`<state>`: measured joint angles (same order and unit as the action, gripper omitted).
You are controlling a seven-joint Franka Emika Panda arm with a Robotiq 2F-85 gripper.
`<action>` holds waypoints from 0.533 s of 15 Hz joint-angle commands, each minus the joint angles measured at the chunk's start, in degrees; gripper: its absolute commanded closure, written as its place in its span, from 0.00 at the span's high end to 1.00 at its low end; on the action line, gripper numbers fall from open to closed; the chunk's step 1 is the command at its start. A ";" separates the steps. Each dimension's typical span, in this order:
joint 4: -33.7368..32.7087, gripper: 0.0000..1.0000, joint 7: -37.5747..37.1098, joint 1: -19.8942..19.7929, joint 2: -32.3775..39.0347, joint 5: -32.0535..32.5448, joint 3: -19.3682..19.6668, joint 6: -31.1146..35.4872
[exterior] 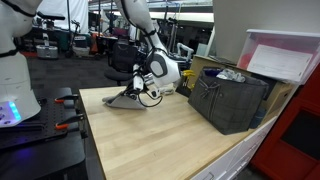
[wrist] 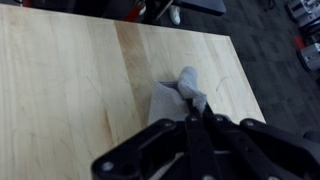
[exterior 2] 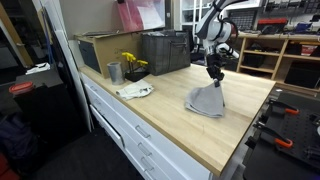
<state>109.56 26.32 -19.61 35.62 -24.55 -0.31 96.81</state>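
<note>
- Pincer (exterior 2: pixel 214 72) clenched on the top of a grey cloth (exterior 2: pixel 207 100), jaws pressed together over a pinched fold.
- Cloth pulled up into a tent shape: peak held in the pincer, lower edge spread flat on the desk (exterior 2: pixel 170 125).
- In the wrist view, bunched tip of the cloth rising between the 2 fingers (wrist: pixel 214 128), the rest lying on pale wood.
- Cloth placed toward 1 end of the desk, near its edge in both exterior views.
- Black crate (exterior 2: pixel 165 50) at the back of the desk, well apart from the cloth.
- Brown box (exterior 2: pixel 98 50) just beside the crate.
- Metal cup (exterior 2: pixel 114 72) in front of the box, with a yellow item (exterior 2: pixel 129 61) beside it, too small to identify.
- White rag (exterior 2: pixel 134 91) flat on the desk near the cup, well apart from the cloth.
</note>
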 commanded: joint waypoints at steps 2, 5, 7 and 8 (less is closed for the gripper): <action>-6.92 0.01 -10.78 1.08 5.01 -4.65 1.24 -5.77; -10.80 0.01 -17.99 0.50 8.28 -8.89 1.67 -7.93; -13.40 0.01 -21.92 -0.15 10.25 -12.22 2.32 -9.06; -14.87 0.01 -23.92 -0.45 11.21 -13.96 2.85 -9.74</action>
<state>100.22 8.35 -19.08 43.61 -34.24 1.13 91.15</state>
